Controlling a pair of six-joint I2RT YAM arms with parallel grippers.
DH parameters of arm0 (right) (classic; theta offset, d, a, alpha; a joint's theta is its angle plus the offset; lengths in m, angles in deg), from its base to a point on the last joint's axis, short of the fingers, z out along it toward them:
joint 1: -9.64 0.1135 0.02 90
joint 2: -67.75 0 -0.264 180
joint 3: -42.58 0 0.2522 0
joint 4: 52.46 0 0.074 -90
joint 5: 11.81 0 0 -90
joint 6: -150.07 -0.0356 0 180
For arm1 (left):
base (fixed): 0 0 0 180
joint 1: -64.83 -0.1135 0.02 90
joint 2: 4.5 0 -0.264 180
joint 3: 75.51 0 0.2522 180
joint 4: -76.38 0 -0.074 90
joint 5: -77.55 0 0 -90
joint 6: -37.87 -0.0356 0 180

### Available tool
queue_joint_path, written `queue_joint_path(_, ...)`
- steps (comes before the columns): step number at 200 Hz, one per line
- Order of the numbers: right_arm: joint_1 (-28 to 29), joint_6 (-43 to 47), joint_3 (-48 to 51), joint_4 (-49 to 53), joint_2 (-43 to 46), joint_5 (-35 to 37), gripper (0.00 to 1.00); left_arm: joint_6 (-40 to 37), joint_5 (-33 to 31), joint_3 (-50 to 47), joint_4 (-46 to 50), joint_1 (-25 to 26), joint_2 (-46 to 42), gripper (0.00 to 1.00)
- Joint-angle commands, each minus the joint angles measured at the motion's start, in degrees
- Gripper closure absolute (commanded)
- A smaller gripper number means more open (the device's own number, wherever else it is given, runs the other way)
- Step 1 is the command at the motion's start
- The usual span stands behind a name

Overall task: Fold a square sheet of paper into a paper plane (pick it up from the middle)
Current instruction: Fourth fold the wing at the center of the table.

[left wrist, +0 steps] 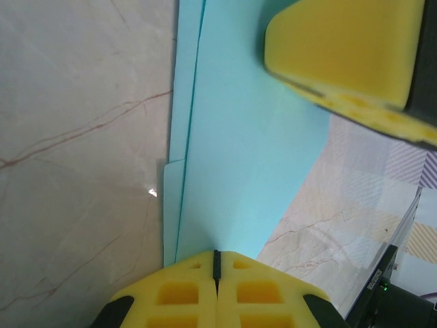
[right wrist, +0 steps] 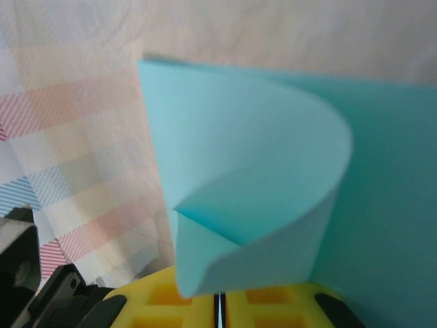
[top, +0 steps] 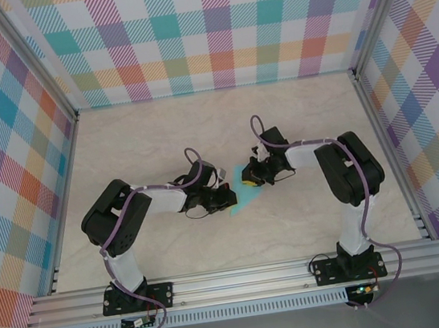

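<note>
Left pincer (left wrist: 217, 263) clamps the partly creased folded sheet of paper (left wrist: 246, 157), right pincer part open at it; most folds seem done.

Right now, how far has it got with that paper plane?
Done: the paper shows layered edges along one side, so most folds seem made. In hand: the left gripper is shut on it and the right gripper is part open at it, with a flap at the right one curled over, not creased. Left: no wings yet.
</note>
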Motion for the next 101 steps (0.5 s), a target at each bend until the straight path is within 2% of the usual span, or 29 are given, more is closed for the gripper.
queue_joint_path(1, -2.34, 2.01, -0.67, -3.04, -1.41, 4.69, 0.88, -1.47, -6.60, -3.97, 10.39, -0.16, 5.42, 0.99)
queue_joint_path(101, -6.04, 1.81, -0.51, -5.96, -2.53, 4.44, 0.87, -1.54, -6.09, -3.84, 10.30, -0.12, 5.52, 0.99)
